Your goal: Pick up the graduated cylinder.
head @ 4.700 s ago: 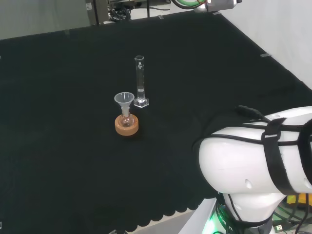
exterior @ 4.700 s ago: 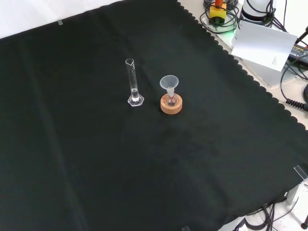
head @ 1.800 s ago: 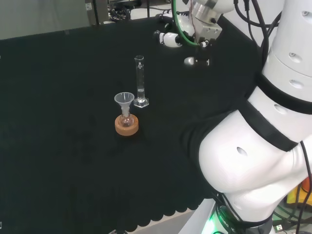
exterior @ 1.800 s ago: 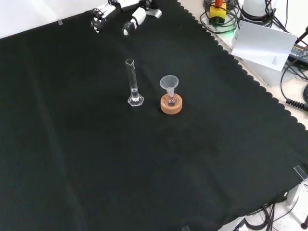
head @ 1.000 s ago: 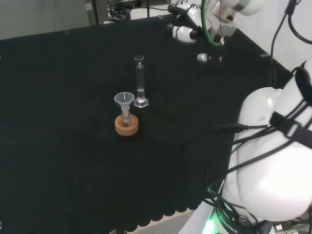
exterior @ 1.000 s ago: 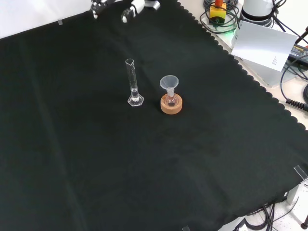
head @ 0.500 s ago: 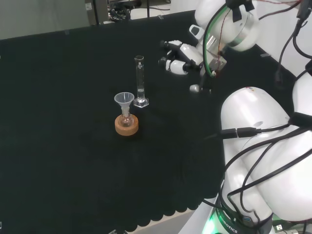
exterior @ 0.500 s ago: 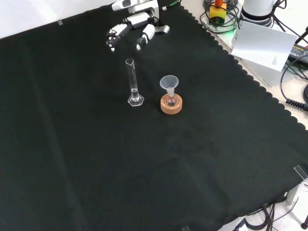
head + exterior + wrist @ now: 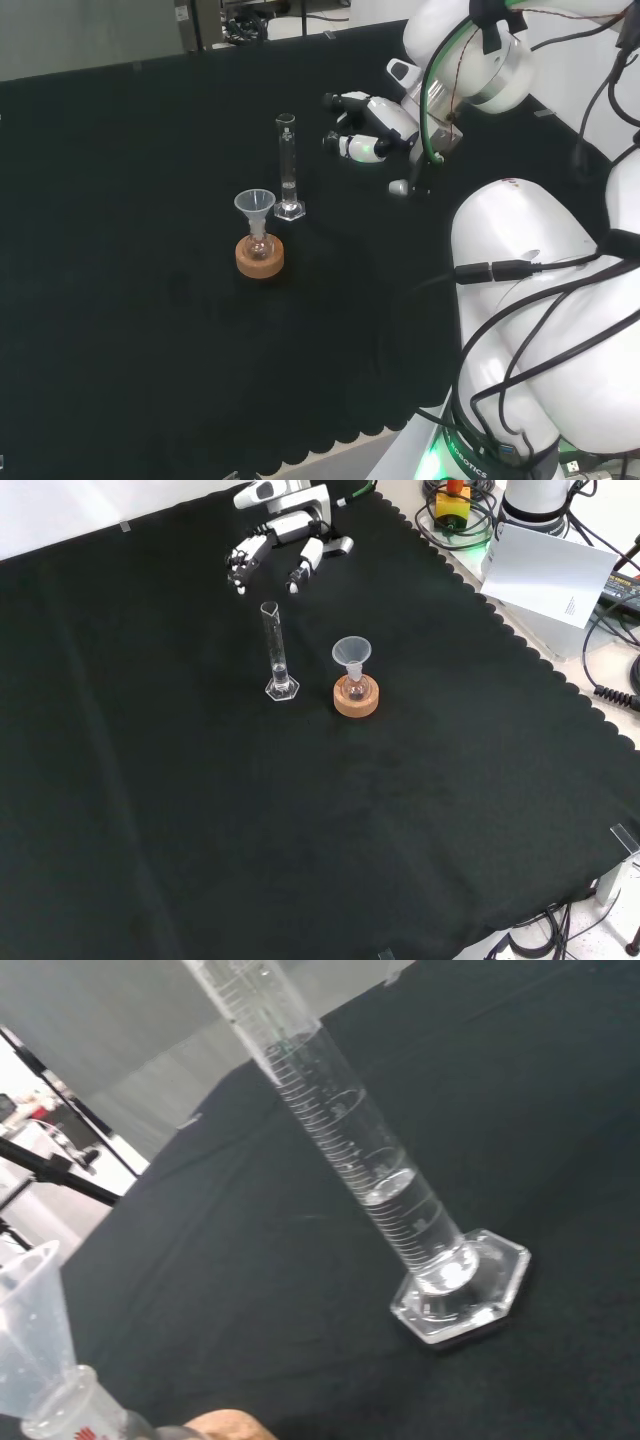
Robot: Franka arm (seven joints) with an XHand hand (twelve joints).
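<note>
I'm hovering my black and white hand (image 9: 372, 125) over the table (image 9: 120, 330) with its black cloth, and my fingers (image 9: 240, 568) are spread and nearly straight, holding nothing, because I judge they need a gap wide enough to take a narrow tube between them. The tall clear glass graduated cylinder (image 9: 288, 168) stands upright on its hexagonal foot, near my fingertips but apart from them; in the head view it's to my left, in the front view below me. A little clear liquid sits low in it in the wrist view, so I'd say it must stay upright. Just beside it stands a small clear flask (image 9: 354, 687) on a round cork ring (image 9: 356, 699) with a clear plastic funnel (image 9: 351, 652) in its neck, not touching the cylinder. I come in from the side away from that funnel, which I judge keeps my fingers clear of it
</note>
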